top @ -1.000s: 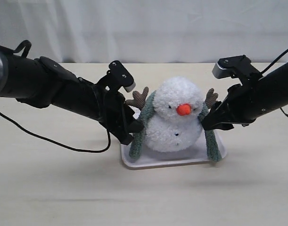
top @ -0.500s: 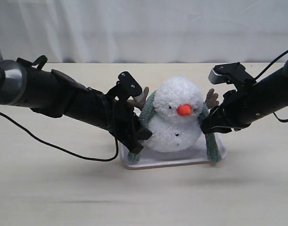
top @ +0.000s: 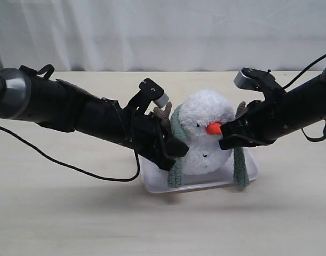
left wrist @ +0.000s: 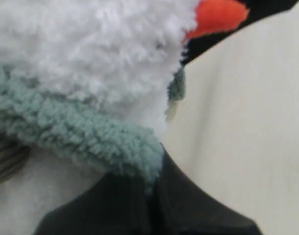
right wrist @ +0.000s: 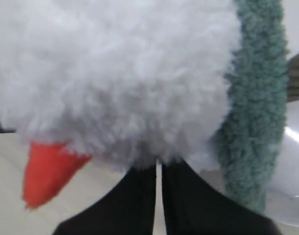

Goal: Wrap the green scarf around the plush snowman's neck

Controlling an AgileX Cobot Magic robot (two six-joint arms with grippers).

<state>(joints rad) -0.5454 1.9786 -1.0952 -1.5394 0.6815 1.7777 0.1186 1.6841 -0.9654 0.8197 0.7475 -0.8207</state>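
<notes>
on the tray point(top: 152, 185), the snowman point(top: 204, 114) has the scarf point(top: 240, 166) draped behind its neck, ends hanging either side, not crossed in front yet. my left gripper point(top: 179, 151) is clamped on the scarf; right gripper point(top: 223, 141) is pinched closed too, maybe just on white fluff.

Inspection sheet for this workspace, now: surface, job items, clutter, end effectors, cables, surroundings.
Surface: beige table carrying a white tray.
Job's things: plush snowman on the tray; green scarf draped behind its neck, ends hanging down both sides, not crossed in front.
Clutter: nothing seen.
End effectors: left end effector shut on the scarf's edge; right end effector shut, tips against the snowman's fur beside the scarf.
Cables: black cable trailing on the table under the left arm; another by the right arm.
Surroundings: white curtain behind.
</notes>
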